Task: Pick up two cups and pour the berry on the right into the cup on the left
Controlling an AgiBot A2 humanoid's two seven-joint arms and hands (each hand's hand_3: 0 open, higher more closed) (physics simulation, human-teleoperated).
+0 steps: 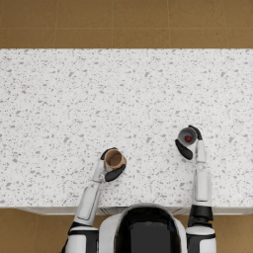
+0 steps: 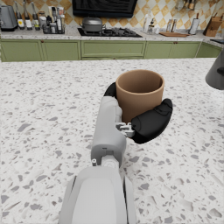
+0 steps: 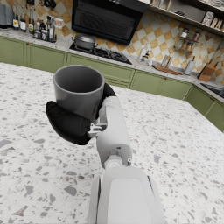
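Observation:
A brown cup [image 1: 114,159] stands upright in my left hand [image 1: 111,170], whose dark fingers wrap its side; the left wrist view shows the same brown cup [image 2: 139,93] gripped by that hand [image 2: 146,120]. To the right, my right hand [image 1: 186,146] holds a grey cup [image 1: 187,137] with a red berry [image 1: 188,139] inside. In the right wrist view the grey cup [image 3: 79,89] sits upright in the hand [image 3: 70,122]; the berry is hidden by the rim. Both cups are near the speckled white counter [image 1: 99,99], about a third of the picture's width apart.
The counter's front edge [image 1: 49,207] runs just before my arms, and brown floor lies beyond the far edge. Green cabinets [image 2: 109,49] with a stove [image 2: 103,31] and bottles stand in the background. The grey cup [image 2: 216,72] shows at the left wrist view's edge.

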